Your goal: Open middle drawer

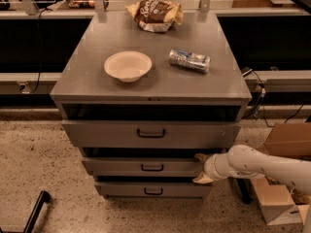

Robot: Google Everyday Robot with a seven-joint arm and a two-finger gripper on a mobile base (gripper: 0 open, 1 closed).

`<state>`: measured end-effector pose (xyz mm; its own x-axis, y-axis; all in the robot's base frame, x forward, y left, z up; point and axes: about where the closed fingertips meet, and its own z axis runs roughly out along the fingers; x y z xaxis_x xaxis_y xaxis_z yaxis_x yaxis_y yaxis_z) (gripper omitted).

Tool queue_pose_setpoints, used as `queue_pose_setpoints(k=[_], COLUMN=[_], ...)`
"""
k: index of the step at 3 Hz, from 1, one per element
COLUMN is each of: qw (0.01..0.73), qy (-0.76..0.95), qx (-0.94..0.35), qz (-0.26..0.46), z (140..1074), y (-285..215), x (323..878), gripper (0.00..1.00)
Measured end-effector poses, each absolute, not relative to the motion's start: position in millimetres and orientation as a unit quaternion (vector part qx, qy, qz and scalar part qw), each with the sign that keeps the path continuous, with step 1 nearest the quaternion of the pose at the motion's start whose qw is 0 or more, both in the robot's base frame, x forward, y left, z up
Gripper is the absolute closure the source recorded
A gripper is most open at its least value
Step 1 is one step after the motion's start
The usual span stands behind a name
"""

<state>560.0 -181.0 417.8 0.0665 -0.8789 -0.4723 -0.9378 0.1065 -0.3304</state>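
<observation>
Desk: a grey metal desk (160, 86) with a flat top and three drawer fronts stacked below it, seen from the front and above.
Desk top: a pale shallow bowl (128, 66) sits left of centre. A crumpled silver can (189, 60) lies on its side to the right of it, apart from it. A brown and yellow snack bag (154, 15) lies at the back edge.
Top drawer (107, 134): the tallest front, with the larger black handle and a dark gap above it.
Middle drawer (121, 167): the low, wide front directly under the top one, with a small black bar handle at its centre and a dark slot showing above its upper edge.
Bottom drawer (121, 190): a slightly narrower front with a similar small handle.
Claw (200, 168): at the right end of the middle drawer's front, fingers spread, one tan tip at the panel's upper edge and one at its lower edge. It may be touching the panel, though I cannot tell whether it grips it.
Arm (262, 164): white and rounded, reaching in from the right.
Floor (39, 154): speckled beige stone.
Room: cardboard boxes (286, 140) stand on the right beside the arm. A grey ledge (29, 79) runs behind the desk, with cables (255, 89) hanging on the right.
</observation>
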Motion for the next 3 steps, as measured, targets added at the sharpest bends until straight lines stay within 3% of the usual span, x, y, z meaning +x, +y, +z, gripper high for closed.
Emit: queue_pose_setpoints(k=[1, 2, 3], qw=[0.291, 0.282, 0.282], qy=[0.674, 0.663, 0.663], qx=[-0.677, -0.690, -0.690], qz=[0.048, 0.072, 0.072], z=[419.7, 421.6, 426.5], y=[-173.8, -159.0, -159.0], x=[554.3, 532.7, 532.7], gripper=[0.64, 0.71, 0.69])
